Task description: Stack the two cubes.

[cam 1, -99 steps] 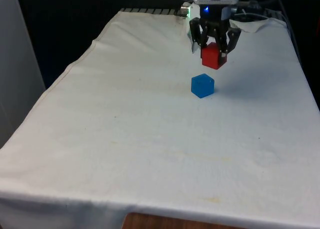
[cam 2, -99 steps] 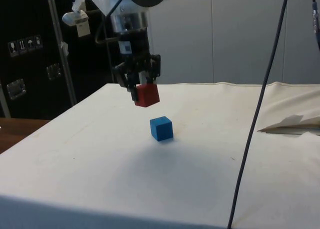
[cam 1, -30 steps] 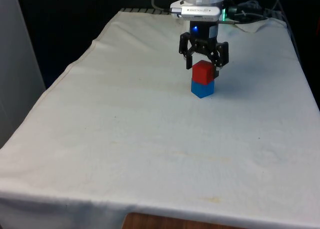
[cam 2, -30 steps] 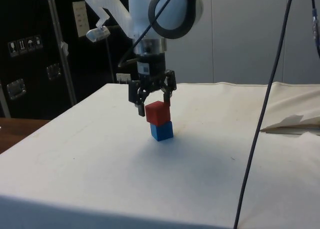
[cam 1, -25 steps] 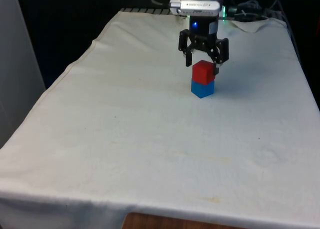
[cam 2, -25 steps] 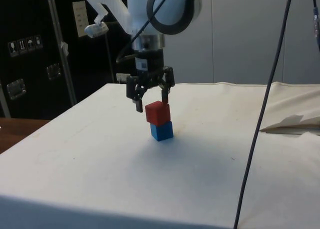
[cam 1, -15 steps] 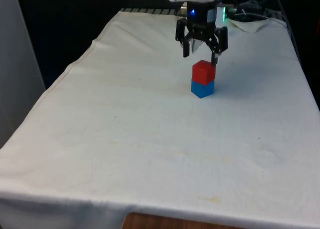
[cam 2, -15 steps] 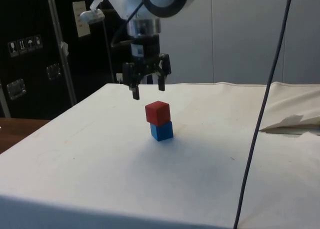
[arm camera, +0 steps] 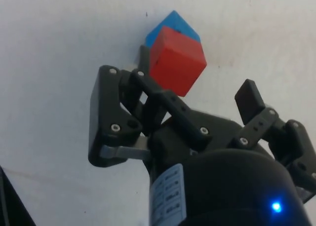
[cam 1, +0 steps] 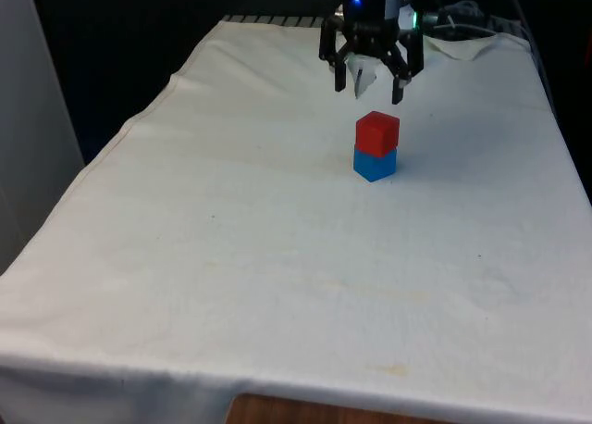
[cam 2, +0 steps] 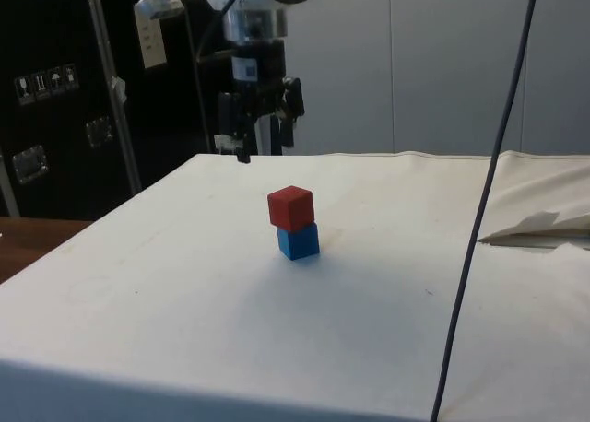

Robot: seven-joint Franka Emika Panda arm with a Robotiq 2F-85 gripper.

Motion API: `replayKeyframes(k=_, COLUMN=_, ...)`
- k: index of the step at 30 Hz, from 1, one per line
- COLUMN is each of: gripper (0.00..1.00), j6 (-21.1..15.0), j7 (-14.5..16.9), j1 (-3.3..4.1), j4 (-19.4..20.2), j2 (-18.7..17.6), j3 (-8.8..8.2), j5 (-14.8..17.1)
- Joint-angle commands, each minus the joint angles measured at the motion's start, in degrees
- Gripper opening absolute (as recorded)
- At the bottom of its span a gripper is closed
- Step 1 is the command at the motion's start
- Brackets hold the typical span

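Hanging above the white-clothed table, toward its far edge, the black two-finger gripper is spread wide and empty. Below it the small red cube sits slightly askew on the small blue cube. Both look light, rigid and smooth (probably plastic), best pinched across opposite flat faces.

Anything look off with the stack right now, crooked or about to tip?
Slightly. The red cube sits flat on the blue cube but twisted and a little offset, so the corners don't line up. The open pincer hangs clear above.
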State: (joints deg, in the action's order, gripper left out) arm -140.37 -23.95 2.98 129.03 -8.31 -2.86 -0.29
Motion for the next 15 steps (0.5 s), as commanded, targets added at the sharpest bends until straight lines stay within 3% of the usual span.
replayKeyframes(k=1, gripper=1.00, j6=0.69, j7=1.03, j1=0.00, j4=-0.06, j2=0.40, j3=0.17, j5=0.29)
replayKeyframes(k=5, gripper=1.00, j6=0.40, j7=1.83, j1=0.00, j4=-0.06, j2=0.57, j3=0.00, j5=0.00)
replayKeyframes(k=15, gripper=1.00, j6=2.12, j7=7.33, j1=0.00, j4=-0.46, j2=2.29, j3=0.11, j5=0.17)
